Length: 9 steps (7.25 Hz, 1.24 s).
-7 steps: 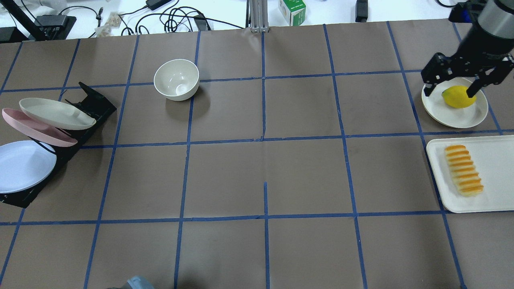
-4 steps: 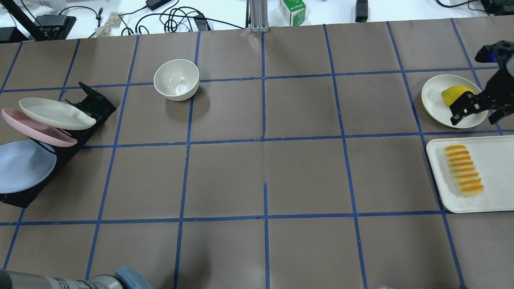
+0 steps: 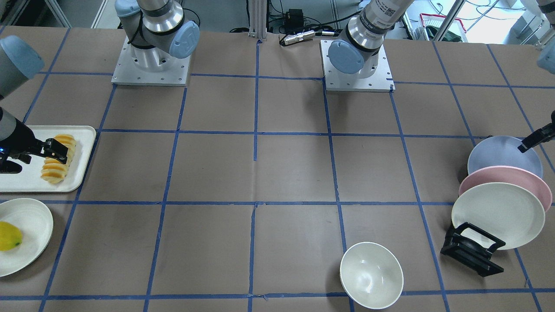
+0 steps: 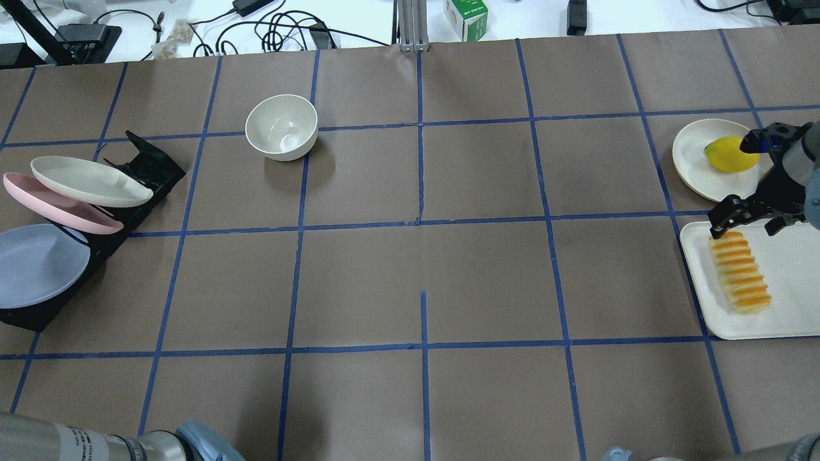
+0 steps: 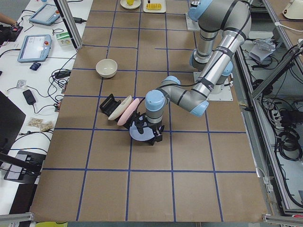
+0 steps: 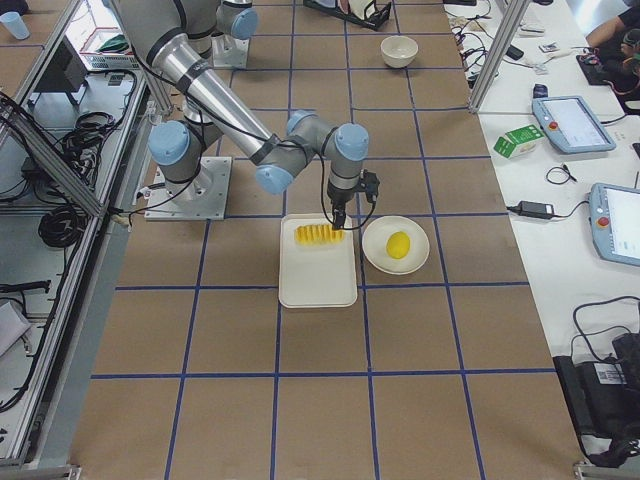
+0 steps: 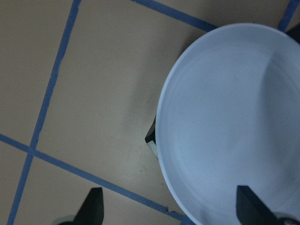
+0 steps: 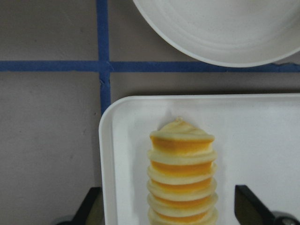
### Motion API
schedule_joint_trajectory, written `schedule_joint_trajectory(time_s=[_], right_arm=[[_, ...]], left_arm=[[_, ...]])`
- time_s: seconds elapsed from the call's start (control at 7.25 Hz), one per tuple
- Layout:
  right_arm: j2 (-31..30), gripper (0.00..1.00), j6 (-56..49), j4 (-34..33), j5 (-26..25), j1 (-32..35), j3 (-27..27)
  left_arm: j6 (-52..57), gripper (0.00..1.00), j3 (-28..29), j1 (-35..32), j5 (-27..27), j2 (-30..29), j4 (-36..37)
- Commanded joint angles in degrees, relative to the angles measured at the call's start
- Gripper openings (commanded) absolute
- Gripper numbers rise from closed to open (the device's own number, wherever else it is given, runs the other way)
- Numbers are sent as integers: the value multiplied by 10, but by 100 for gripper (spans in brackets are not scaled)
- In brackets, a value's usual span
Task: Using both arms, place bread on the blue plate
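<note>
At opposite ends of the tabletop [image 4: 423, 269], the right end effector [image 4: 745, 223] hangs, fingers spread, over one end of the bread [image 4: 740, 272] on a white tray [image 4: 794, 269]. The left end effector [image 7: 172, 210], likewise spread, hovers above the blue plate [image 7: 225, 122] in a black rack [image 4: 150, 168].

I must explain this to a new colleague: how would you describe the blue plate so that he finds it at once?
At the table's end on the robot's left, a black rack holds three plates. The blue plate is nearest the robot, and only it is pale blue: its neighbours are pink and cream.
</note>
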Motion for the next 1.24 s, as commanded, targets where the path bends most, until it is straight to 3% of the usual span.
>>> schedule_joint_trajectory(time_s=[0.0,0.14,0.55,0.69,0.83,0.97,1.1], right_arm=[[28,100,-11,-12,-1,-9,3],[39,100,-11,-15,-2,-9,3],[62,100,-12,-15,-22,-9,3],[66,92,-12,-15,-23,-9,3],[66,50,-8,-15,-24,-9,2],[66,20,-9,-12,-24,-9,2],[59,14,-7,-4,-29,-9,-2]], left_arm=[[-2,97,-3,1,23,-9,3],[-1,96,-3,3,24,-7,-3],[-8,70,3,2,20,-20,-1],[-7,51,9,2,21,-23,-2],[-6,49,11,2,21,-25,-2],[-7,49,10,3,21,-28,-2],[-6,38,10,2,21,-28,-3]])
